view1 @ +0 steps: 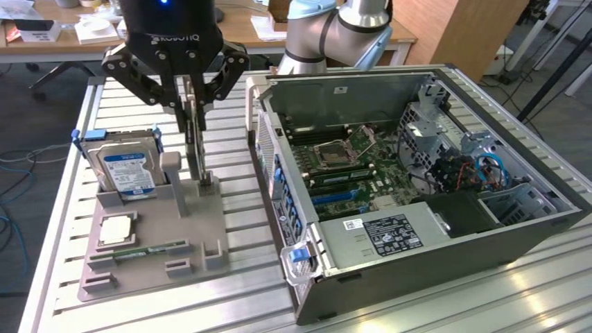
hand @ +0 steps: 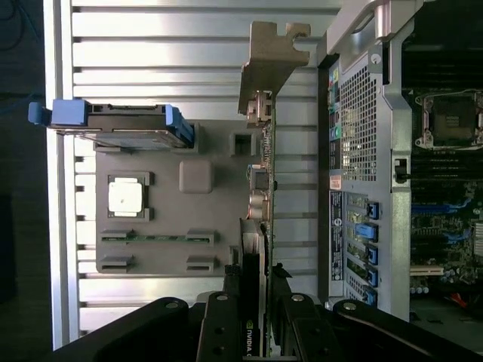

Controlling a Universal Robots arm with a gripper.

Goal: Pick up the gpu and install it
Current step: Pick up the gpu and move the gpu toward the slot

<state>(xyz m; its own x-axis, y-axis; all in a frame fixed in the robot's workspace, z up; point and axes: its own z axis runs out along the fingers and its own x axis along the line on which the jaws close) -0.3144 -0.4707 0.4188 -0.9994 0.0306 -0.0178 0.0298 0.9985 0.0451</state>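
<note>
The gpu (view1: 197,152) is a thin dark card seen edge-on, standing upright over the grey fixture (view1: 148,270). My gripper (view1: 191,114) comes down from above and is shut on the card's upper edge. The card's lower end sits right at a small grey slot block (view1: 206,182); I cannot tell whether it still touches it. In the wrist view the gpu (hand: 266,162) runs away from my gripper (hand: 259,283), ending in its pale metal bracket (hand: 270,60). The open computer case (view1: 518,229) lies on the exterior view's right, with its motherboard (view1: 356,163) exposed.
On the fixture stand a hard drive (view1: 127,172) in a blue-tabbed holder, a silver processor (view1: 116,229) and a narrow green memory stick (view1: 138,251). The case's perforated rear wall (hand: 355,113) rises close beside the card. A slatted metal table (view1: 231,305) carries everything.
</note>
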